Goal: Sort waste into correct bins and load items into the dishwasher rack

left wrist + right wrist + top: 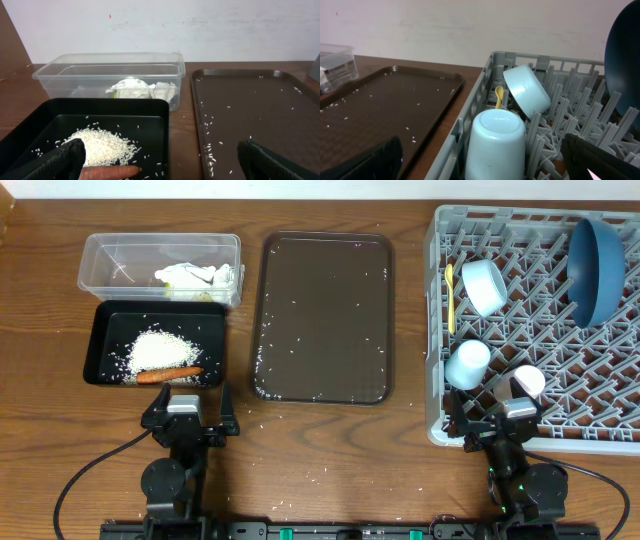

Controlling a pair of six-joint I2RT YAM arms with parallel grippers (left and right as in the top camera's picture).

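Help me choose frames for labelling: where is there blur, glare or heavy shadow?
Overhead: evenly lit and sharp, rice grains distinct, only soft shadows. Left wrist: clear tub and tissue sharp, no strong glare, left fingers dark and soft at the bottom edge. Right wrist: nearest cup slightly soft, blue bowl dark and cropped, right fingers soft.
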